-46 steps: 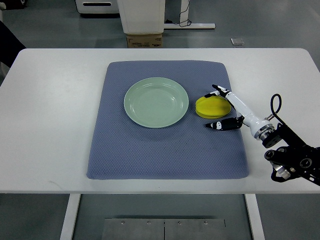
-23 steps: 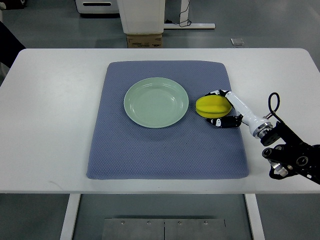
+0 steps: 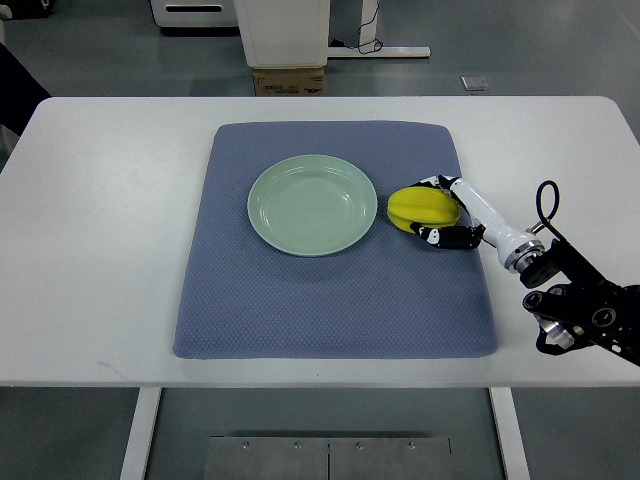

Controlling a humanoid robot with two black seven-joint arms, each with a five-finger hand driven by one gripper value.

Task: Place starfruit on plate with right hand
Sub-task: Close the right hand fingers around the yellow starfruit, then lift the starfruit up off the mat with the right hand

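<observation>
A yellow starfruit (image 3: 422, 207) lies on the blue-grey mat (image 3: 335, 290), just right of the pale green plate (image 3: 312, 204). My right hand (image 3: 437, 211) reaches in from the right edge and has its black-tipped fingers (image 3: 440, 236) curled around the fruit's near and far sides. The fruit is tilted a little and sits close to the plate's right rim without touching it. Nothing lies on the plate. The left arm does not show.
The mat covers the middle of a white table (image 3: 90, 220). Beyond the table's far edge stand a white pedestal (image 3: 285, 30) and a cardboard box (image 3: 290, 82) on the floor.
The right hand's fingers have closed from spread to wrapped around the starfruit. The fruit has tipped and shifted slightly left toward the plate.
</observation>
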